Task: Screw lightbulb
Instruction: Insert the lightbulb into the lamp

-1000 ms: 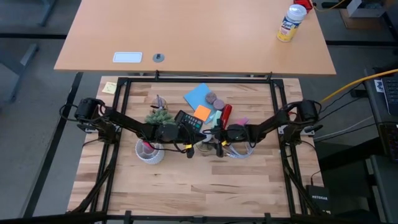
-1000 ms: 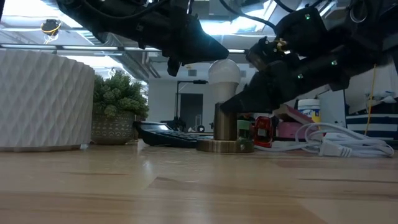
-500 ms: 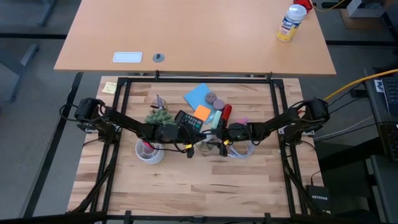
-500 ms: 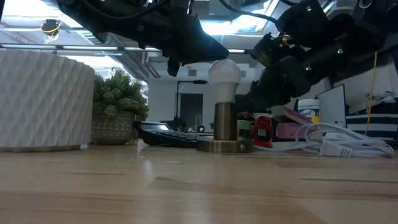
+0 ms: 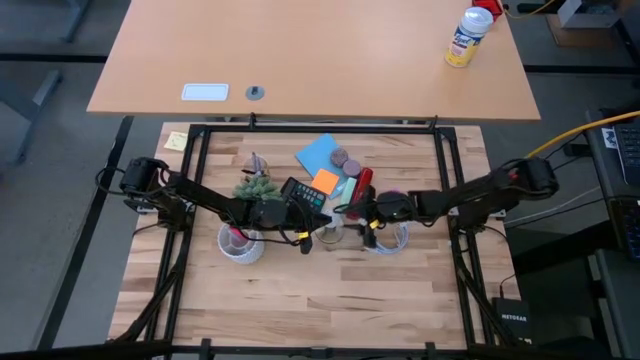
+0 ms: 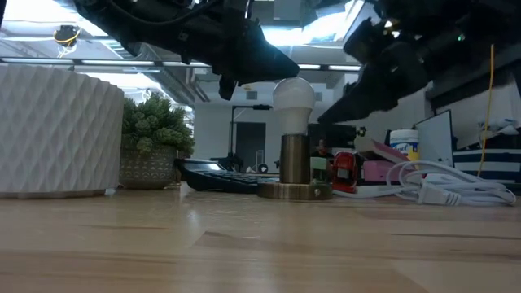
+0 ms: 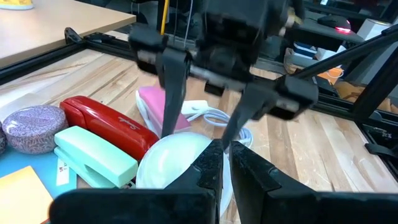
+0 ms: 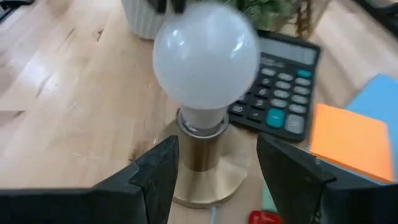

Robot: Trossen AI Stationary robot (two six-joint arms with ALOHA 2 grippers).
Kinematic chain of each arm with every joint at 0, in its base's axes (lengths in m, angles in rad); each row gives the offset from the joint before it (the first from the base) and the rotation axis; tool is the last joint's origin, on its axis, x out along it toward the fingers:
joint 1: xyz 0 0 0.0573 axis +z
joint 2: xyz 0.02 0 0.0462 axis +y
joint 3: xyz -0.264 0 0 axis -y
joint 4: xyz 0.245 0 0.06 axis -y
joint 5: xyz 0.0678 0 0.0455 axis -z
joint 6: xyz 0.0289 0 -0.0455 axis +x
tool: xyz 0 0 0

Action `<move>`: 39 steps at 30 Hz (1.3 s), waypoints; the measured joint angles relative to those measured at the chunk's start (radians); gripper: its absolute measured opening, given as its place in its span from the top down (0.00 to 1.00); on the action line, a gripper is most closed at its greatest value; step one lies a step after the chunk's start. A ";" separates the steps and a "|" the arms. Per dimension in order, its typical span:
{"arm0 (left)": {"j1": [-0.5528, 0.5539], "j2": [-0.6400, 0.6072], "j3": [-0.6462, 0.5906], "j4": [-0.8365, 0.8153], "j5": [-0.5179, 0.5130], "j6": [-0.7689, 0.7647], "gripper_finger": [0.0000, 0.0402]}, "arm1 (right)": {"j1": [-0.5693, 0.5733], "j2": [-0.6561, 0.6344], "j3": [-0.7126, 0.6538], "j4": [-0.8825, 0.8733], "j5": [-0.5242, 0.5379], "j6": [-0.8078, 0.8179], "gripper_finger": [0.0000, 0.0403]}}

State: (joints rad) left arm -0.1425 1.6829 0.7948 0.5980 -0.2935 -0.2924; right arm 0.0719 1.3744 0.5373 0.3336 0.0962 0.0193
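Lightbulb (image 8: 205,59): white and rounded, standing upright with its narrow grey screw end down in a brass socket (image 6: 295,159); nothing grips it.
Socket base (image 8: 233,158): flat round brass foot resting on the wooden table (image 5: 300,300), directly under the lightbulb.
Right gripper (image 5: 352,211): just beside the lightbulb, raised above the level of the socket; its 2 fingers (image 8: 152,177) stand wide apart with the lightbulb showing in the gap between them, and they hold nothing.
Left gripper (image 5: 312,228): close on the other side of the lightbulb, above the table; in its wrist view the 2 fingers (image 7: 208,171) lie almost together with a thin slit between them, holding nothing.
Calculator (image 8: 277,106): black, flat on the table just behind the lightbulb.
Orange sticky pad (image 8: 351,140): beside the calculator, near the lightbulb.
Red stapler (image 7: 102,121): near the lightbulb, lying against a mint green stapler (image 7: 93,155).
White cable (image 6: 431,189): coiled on the table near the lightbulb.
Ribbed white pot (image 6: 57,130): well apart from the lightbulb.
Small green plant (image 6: 155,134): just behind the ribbed white pot.
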 joint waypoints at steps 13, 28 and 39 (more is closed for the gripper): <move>0.000 0.000 -0.001 0.006 0.000 0.001 0.95 | 0.000 -0.147 0.000 0.015 0.073 -0.027 0.49; 0.000 0.000 0.000 0.006 0.000 0.003 0.95 | 0.000 -0.056 0.001 0.277 0.070 -0.028 0.91; 0.000 0.001 -0.001 0.020 0.001 0.004 0.95 | 0.000 0.076 0.001 0.389 0.069 -0.026 0.98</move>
State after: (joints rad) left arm -0.1425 1.6840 0.7937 0.6182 -0.2928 -0.2886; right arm 0.0715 1.4501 0.5381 0.7221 0.1652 -0.0067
